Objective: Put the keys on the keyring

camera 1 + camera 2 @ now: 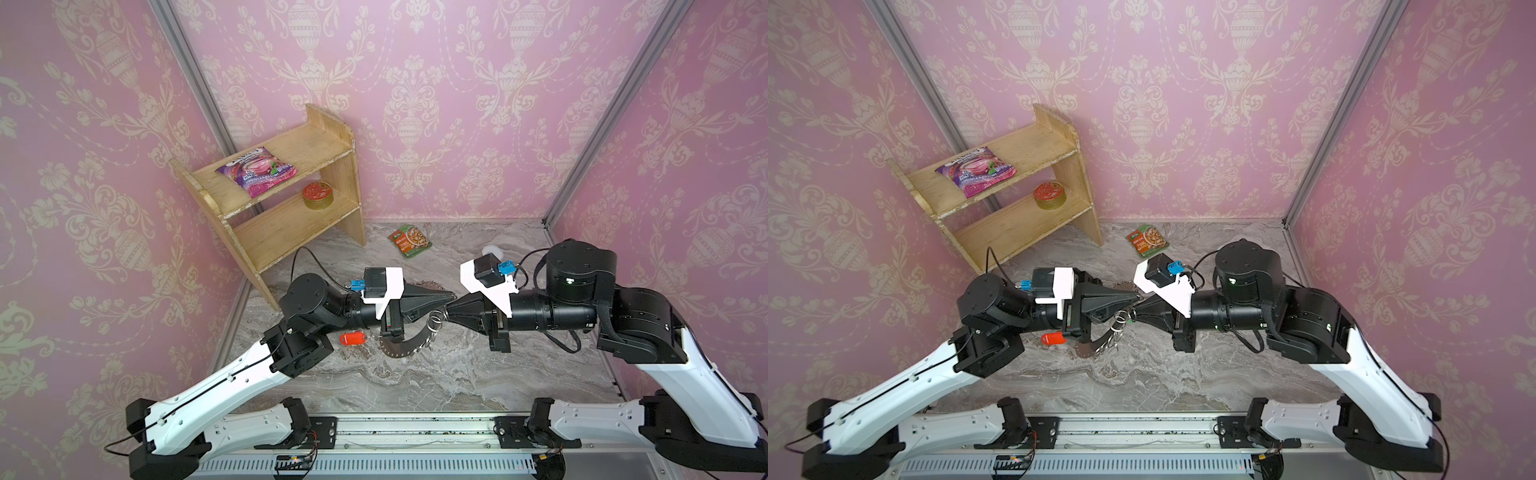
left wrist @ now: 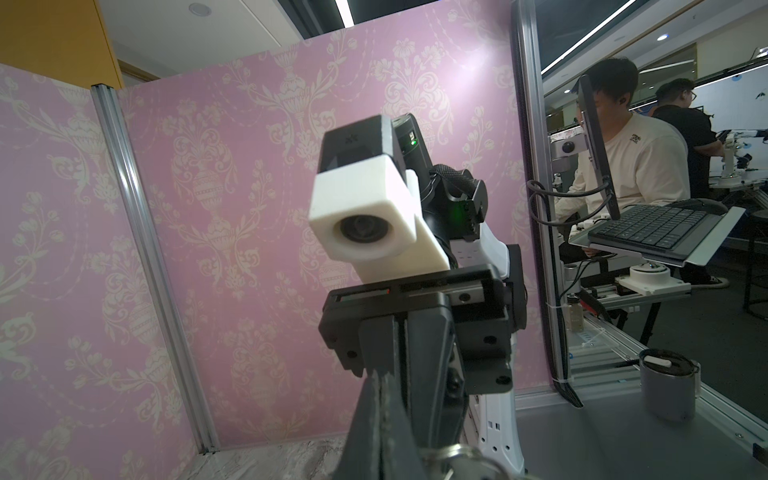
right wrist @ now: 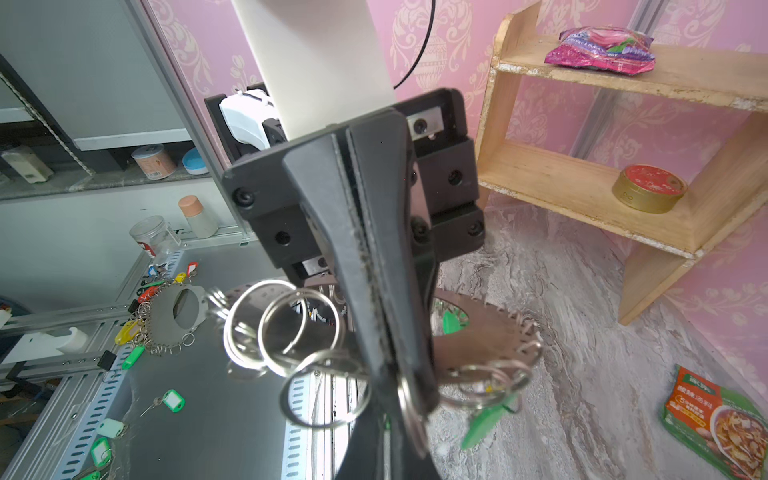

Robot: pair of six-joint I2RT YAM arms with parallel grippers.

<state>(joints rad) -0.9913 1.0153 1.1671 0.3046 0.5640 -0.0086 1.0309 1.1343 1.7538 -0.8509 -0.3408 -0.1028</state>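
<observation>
Left fingers (image 1: 432, 297) and right fingers (image 1: 461, 309), both closed, meet tip to tip at the keyring's (image 1: 401, 348) wire loops (image 1: 434, 320), mid-table (image 1: 415, 386); probably stiff, slippery metal. Light red key (image 1: 354, 338) hangs from the ring plate: pinch its plastic tag

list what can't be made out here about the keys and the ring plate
Flat grey metal ring plate: both top views, mostly under the left gripper and right gripper.
What those shut grippers pinch: covered by the grippers themselves in both top views.
Green plastic key tag: right wrist view, blurred; attachment unclear.
Red plastic key tag: top views, too small; metal end unseen.
</observation>
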